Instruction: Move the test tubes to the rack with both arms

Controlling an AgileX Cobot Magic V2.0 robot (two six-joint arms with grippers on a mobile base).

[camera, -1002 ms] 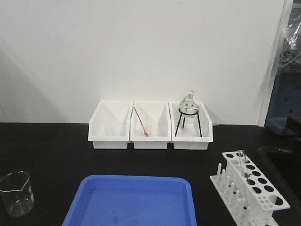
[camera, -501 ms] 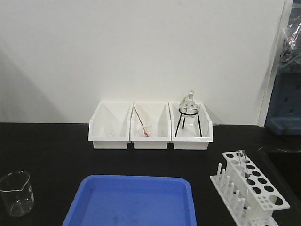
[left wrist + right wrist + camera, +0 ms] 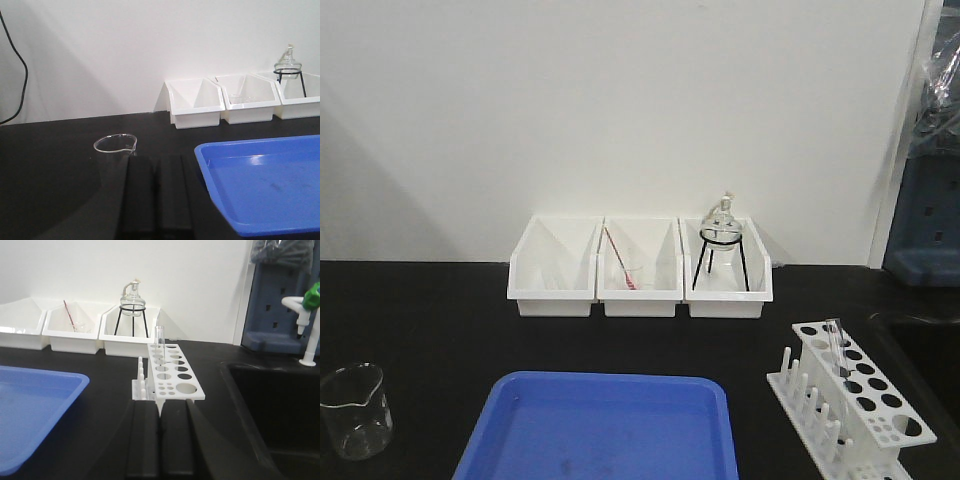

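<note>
Looking across the black bench (image 3: 440, 310), we see the white rack (image 3: 865, 395) at the right, just beside the blue tray (image 3: 610, 425), with one clear test tube (image 3: 837, 345) standing upright in a hole near its far end. Our right gripper (image 3: 159, 440) sits low in front of the rack, its black fingers (image 3: 142, 440) pressed together with nothing between them. Our left gripper (image 3: 156, 195) is likewise closed and empty, near a glass beaker (image 3: 116, 150). Three white bins (image 3: 640, 270) line the wall; the right one holds a flask on a black stand (image 3: 722, 245).
</note>
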